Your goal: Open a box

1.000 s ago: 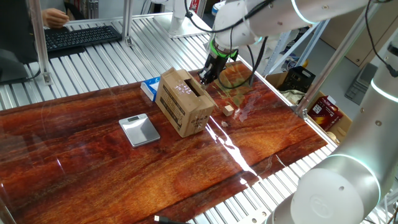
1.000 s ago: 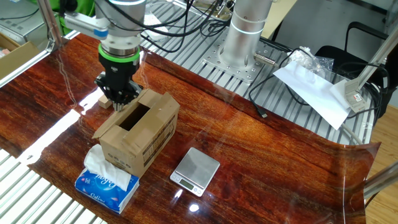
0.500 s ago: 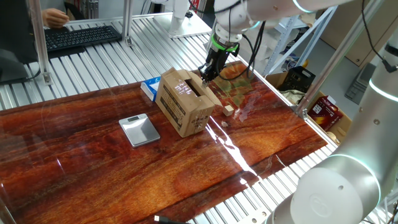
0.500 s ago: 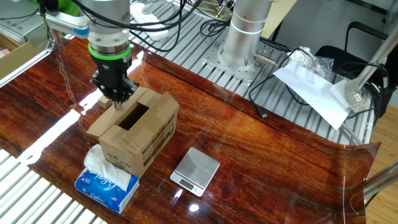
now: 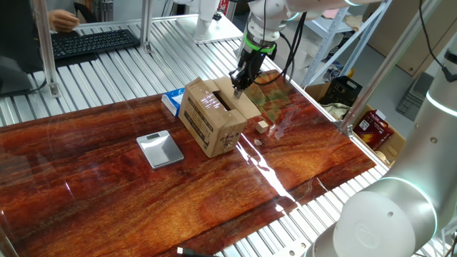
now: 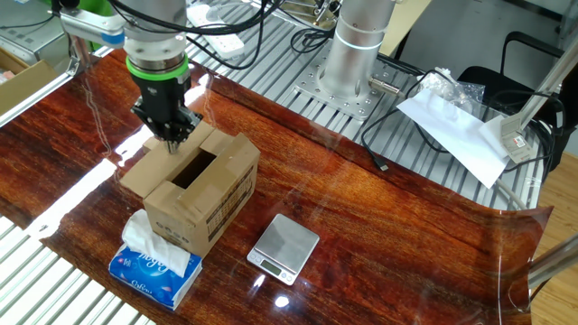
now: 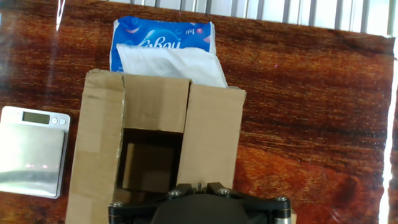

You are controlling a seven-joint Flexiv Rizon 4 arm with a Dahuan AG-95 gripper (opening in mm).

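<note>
Cardboard box (image 6: 194, 194) on the wooden table (image 6: 379, 235), between tissue packet (image 6: 153, 262) and gripper (image 6: 172, 140). Fingers apparently closed above the near flap; cannot tell for certain. Probably light, stiff corrugated board; best caught at a flap's free edge.

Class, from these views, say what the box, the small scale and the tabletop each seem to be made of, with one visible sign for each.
Box: brown corrugated cardboard, matte, raw flap edges. Scale: likely brushed metal platform, silvery sheen. Tabletop: reddish wood grain, glossy, with reflections; possibly veneer or a clear cover.
</note>
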